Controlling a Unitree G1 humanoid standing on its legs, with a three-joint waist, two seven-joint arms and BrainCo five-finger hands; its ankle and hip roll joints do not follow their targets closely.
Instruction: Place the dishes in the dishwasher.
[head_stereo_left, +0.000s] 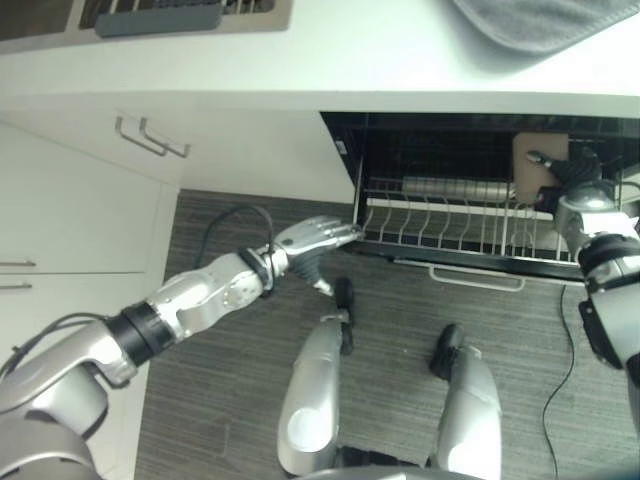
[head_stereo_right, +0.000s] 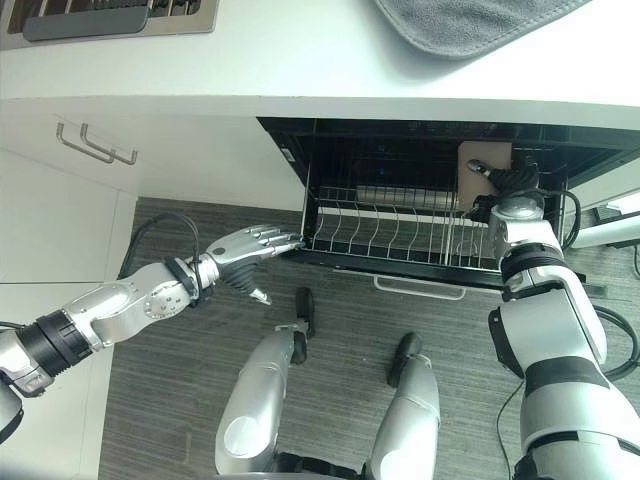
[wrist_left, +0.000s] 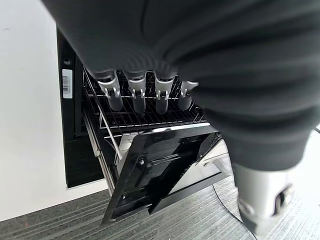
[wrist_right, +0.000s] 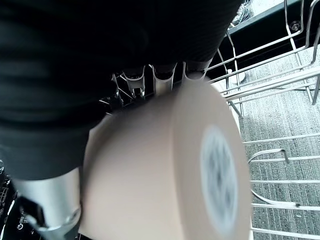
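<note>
The dishwasher stands open under the counter, its wire rack pulled out over the dark floor. At the rack's right end my right hand holds a beige dish on edge among the tines. In the right wrist view the dish shows its round foot, with my fingers spread at its rim. My left hand reaches to the rack's left front corner with straight fingers and holds nothing. A long silver bar lies deeper in the rack.
The dishwasher door hangs down below the rack, and a white handle bar runs along the front. White cabinets with handles stand to the left. On the white counter lies a grey towel, with a sink at the far left.
</note>
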